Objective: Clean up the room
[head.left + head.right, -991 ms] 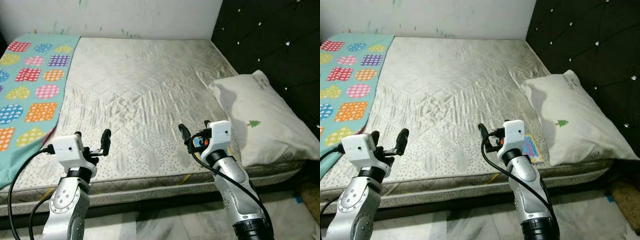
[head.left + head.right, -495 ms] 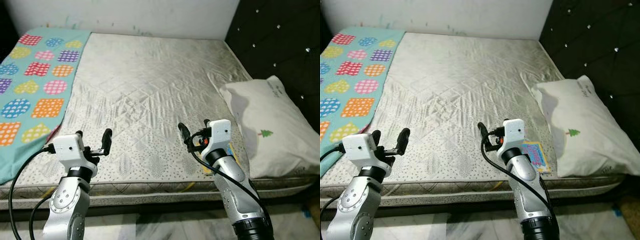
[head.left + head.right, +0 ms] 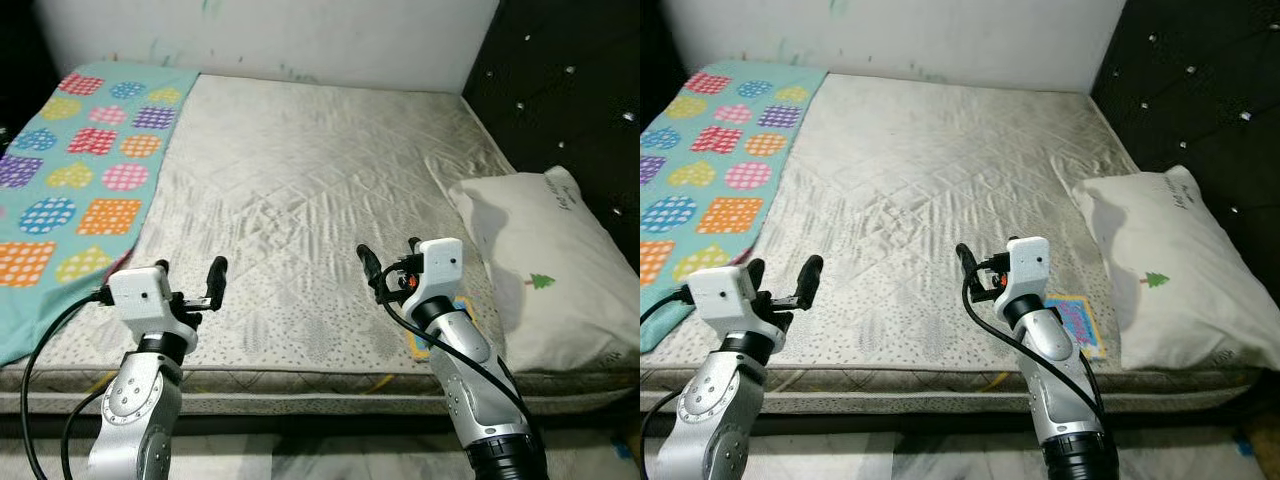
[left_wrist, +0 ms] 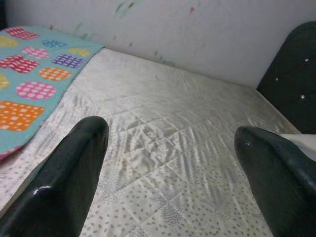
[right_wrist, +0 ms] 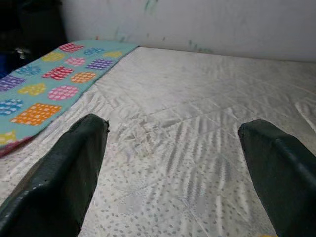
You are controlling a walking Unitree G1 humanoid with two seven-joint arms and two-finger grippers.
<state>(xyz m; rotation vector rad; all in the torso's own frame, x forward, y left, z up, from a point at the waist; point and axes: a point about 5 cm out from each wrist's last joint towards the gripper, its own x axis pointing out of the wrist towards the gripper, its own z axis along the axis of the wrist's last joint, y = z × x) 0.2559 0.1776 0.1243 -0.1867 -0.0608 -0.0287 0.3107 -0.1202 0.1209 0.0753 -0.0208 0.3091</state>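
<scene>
Both grippers, left and right, hovered wide apart and empty over the bed, near a pillow.

A bare mattress, off-white and quilted in a diamond pattern with small speckles, covers the bed. A teal blanket printed with bright dotted squares, hearts and circles lies flat along the mattress's left side, its near end draping over the edge. A white pillow with a small green tree print rests at the right side against the dark tufted headboard, its near corner overhanging the mattress edge. A small, colourful flat item, blue, pink and yellow-edged, lies on the mattress just beside the pillow, near the front edge.
</scene>
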